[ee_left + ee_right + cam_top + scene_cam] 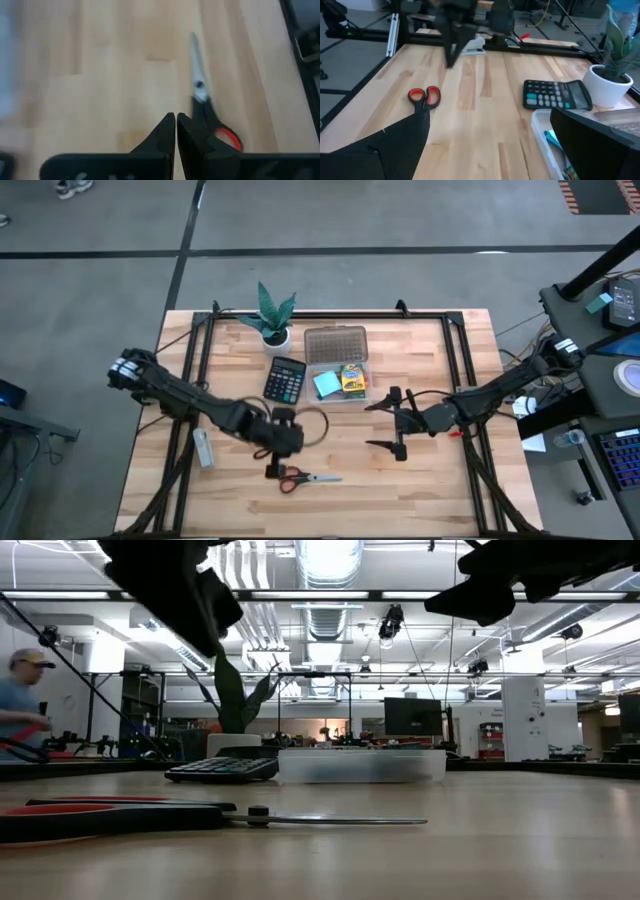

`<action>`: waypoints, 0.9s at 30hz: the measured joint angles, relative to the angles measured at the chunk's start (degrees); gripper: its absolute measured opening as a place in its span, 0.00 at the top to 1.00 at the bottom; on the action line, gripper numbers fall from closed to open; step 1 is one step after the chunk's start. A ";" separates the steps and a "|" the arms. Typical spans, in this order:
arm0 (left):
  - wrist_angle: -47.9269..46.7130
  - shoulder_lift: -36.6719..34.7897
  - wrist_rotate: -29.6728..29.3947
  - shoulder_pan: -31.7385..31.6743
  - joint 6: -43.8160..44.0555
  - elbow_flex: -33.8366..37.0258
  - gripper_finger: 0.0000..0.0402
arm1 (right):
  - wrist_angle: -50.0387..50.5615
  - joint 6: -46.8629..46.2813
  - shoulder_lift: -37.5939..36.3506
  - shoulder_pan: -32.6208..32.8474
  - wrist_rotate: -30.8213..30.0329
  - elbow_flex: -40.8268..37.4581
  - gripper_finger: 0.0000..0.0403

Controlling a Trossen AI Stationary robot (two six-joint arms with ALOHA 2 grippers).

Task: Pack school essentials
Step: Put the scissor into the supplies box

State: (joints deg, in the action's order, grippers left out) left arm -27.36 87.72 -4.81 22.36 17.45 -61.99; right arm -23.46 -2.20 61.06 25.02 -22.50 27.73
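Observation:
The red-handled scissors [305, 477] lie flat on the table near its near edge, blades toward the right [200, 817]. My left gripper [273, 470] hangs shut just left of their handles; in the left wrist view the shut tips [176, 120] sit beside the scissors [202, 97] and above the wood. My right gripper [372, 425] is wide open over bare table to the right of centre [490, 145], touching nothing. The light-blue note pad [327, 384] and the crayon box [353, 379] lie inside the clear box [337, 395].
A black calculator [285, 378] lies left of the clear box, whose grey lid [335, 341] lies open toward the far edge. A potted plant [272, 315] stands at the far edge. A small pale object [203, 448] lies near the left edge. A person [18, 700] is in the room behind.

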 joint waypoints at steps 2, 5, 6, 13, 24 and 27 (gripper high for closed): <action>0.64 2.04 1.49 1.55 0.01 -0.54 1.00 | -0.53 0.50 0.55 0.00 0.02 0.00 0.01; 0.07 4.36 3.70 3.53 0.41 -0.48 1.00 | -1.40 0.57 1.00 0.00 0.38 0.00 0.01; -0.43 5.02 4.24 4.19 0.93 -0.48 1.00 | -1.79 0.57 0.98 0.00 0.48 0.00 0.01; -7.68 6.33 6.59 8.20 5.95 -0.30 1.00 | -1.38 -4.92 1.21 -0.16 0.50 1.26 0.01; -14.64 4.92 3.70 9.78 10.64 -0.04 1.00 | 3.29 -0.84 17.81 -0.49 6.24 16.53 0.01; -17.63 2.78 -0.28 9.78 9.28 -0.03 1.00 | 7.58 -0.69 22.71 -0.70 6.62 22.65 0.01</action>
State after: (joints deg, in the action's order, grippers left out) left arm -44.98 90.50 -5.09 32.14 26.73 -62.02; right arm -15.88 -2.90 83.77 24.32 -15.88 50.37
